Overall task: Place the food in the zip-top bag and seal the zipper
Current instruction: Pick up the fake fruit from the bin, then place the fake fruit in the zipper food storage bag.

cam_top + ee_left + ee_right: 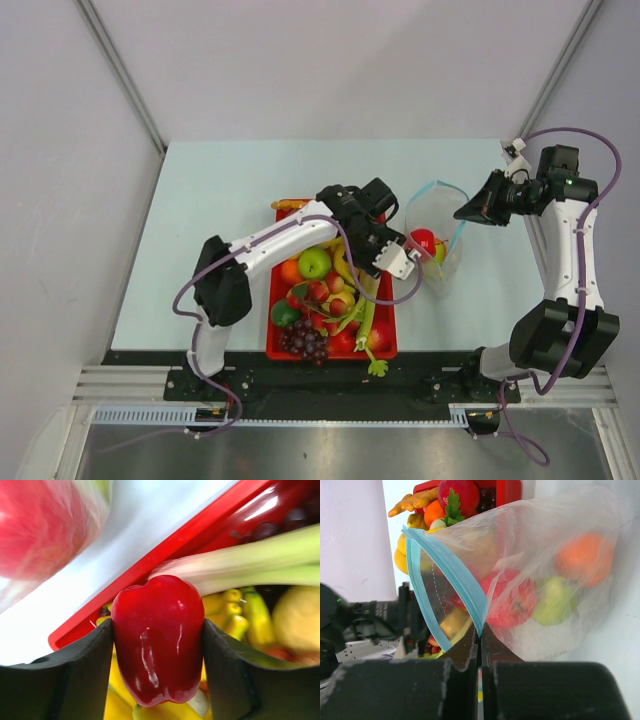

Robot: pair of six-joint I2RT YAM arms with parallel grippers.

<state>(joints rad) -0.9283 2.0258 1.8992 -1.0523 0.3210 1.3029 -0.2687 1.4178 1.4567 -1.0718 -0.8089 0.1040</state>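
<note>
My two arms: white shells and black joints.

The left arm [270, 240] and the right arm [581, 255] look the same to me. Both have smooth white link covers between bulky black joint housings, and each stands on a black base [203, 385]. One thin purple cable [187, 290] runs in loose loops along the left arm, and a second cable [612, 170] of the same colour runs along the right one. I see small green lights [570, 182] on the black housing near the left wrist. The left gripper [405, 263] has a black body. Its fingers [55, 680] and those of the right gripper [480, 637] are thick, matte black and slightly grainy.
</note>
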